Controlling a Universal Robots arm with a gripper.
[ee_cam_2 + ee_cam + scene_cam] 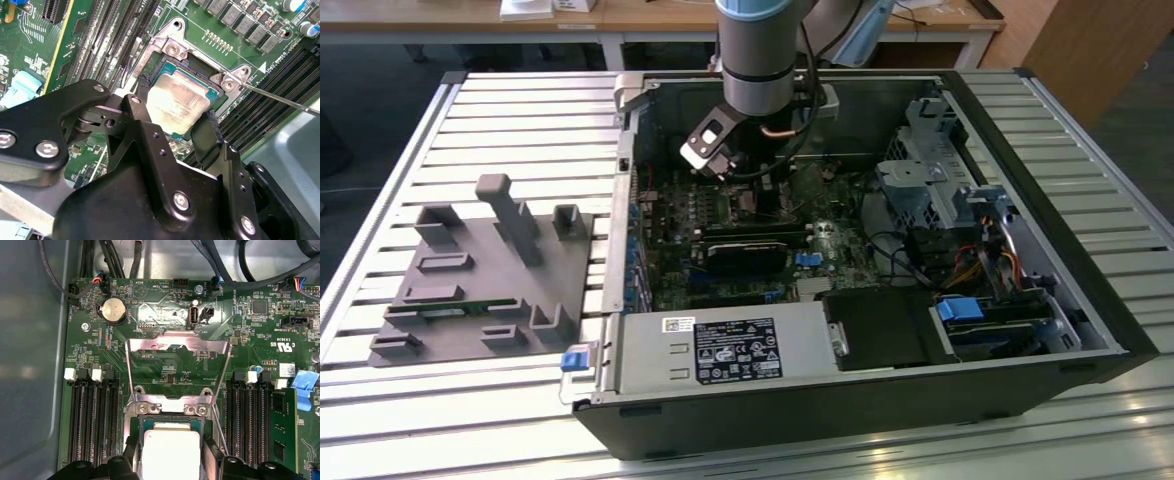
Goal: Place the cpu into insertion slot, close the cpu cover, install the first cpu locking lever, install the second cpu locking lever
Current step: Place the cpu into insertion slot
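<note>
resting between end effector [176, 105] fingers [203, 137]: nothing

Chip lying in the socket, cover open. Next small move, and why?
Probably lift the open gripper away from the cpu. The gripper is open around it, it looks squared in the insertion slot, and the cpu cover stands open, but I cannot tell it is seated.

In the first wrist view the chip [169, 455] and its socket [150, 424] run off the picture's edge; in the exterior view the arm [758, 40] hides both
</note>
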